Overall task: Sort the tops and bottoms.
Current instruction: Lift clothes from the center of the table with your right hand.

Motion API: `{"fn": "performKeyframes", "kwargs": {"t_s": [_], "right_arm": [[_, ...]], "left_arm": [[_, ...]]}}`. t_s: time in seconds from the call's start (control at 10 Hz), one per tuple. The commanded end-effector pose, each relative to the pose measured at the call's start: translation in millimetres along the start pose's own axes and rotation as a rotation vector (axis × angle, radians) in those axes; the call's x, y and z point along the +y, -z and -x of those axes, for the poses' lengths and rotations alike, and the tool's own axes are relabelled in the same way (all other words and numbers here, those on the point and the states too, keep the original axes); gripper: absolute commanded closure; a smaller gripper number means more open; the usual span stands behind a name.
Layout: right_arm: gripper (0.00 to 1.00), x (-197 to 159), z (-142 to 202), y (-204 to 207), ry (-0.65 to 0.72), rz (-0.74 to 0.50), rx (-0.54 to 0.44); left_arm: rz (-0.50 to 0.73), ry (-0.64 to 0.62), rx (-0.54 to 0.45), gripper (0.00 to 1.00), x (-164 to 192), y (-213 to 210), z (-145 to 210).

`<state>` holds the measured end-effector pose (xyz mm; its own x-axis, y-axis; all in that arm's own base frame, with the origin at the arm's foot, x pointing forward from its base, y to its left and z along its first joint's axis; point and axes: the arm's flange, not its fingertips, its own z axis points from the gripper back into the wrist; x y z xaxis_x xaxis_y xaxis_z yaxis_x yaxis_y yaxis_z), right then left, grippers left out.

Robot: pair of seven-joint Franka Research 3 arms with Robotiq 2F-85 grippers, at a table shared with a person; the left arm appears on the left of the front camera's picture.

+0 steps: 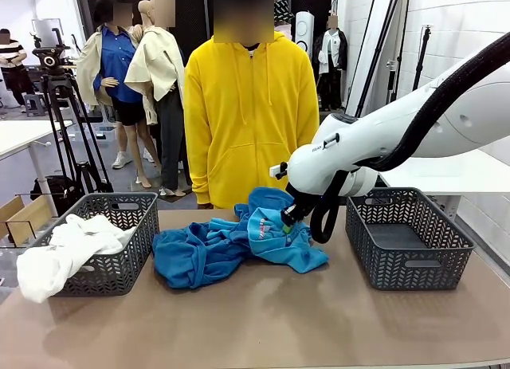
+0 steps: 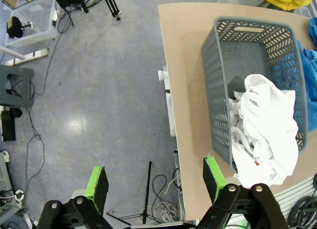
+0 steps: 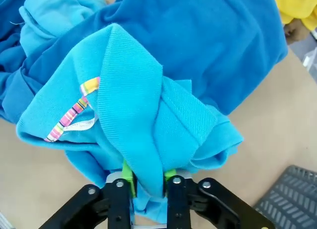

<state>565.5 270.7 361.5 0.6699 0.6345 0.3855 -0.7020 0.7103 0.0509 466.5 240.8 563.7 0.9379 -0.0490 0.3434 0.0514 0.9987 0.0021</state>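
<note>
A light blue garment (image 1: 275, 229) lies bunched on a darker blue garment (image 1: 195, 253) at the table's middle. My right gripper (image 1: 288, 224) is down on the light blue one. In the right wrist view its green pads (image 3: 128, 175) pinch a fold of the light blue garment (image 3: 133, 115), which has a striped ribbon and a label at the collar. My left gripper (image 2: 154, 182) hangs open over the floor beside the table's left end, nothing between its fingers. A white garment (image 1: 68, 249) spills over the left grey basket (image 1: 107, 277); the white garment (image 2: 265, 132) also shows in the left wrist view.
An empty grey basket (image 1: 410, 241) stands at the table's right. A person in a yellow hoodie (image 1: 247, 106) stands at the far edge behind the clothes. The left basket (image 2: 223, 56) sits near the table's left edge. Bare tabletop runs along the front.
</note>
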Motion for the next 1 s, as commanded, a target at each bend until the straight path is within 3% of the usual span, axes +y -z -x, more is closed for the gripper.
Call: {"fn": "performKeyframes", "kwargs": {"t_s": [0.0,0.4,0.7,0.9], "right_arm": [[1.0,0.4,4.2,-10.4,-0.035,0.013,0.014],[1.0,-3.3,-3.5,-60.1,-0.044,0.089,-0.032],[1.0,7.0,-26.7,-145.6,-0.115,0.187,-0.089],[1.0,20.7,-55.3,-226.2,-0.155,0.285,-0.121]], "left_arm": [[-0.017,0.013,0.008,0.0,1.6,-1.8,2.0],[-0.017,0.013,0.008,0.0,1.6,-1.8,2.0],[-0.017,0.013,0.008,0.0,1.6,-1.8,2.0],[-0.017,0.013,0.008,0.0,1.6,-1.8,2.0]]}}
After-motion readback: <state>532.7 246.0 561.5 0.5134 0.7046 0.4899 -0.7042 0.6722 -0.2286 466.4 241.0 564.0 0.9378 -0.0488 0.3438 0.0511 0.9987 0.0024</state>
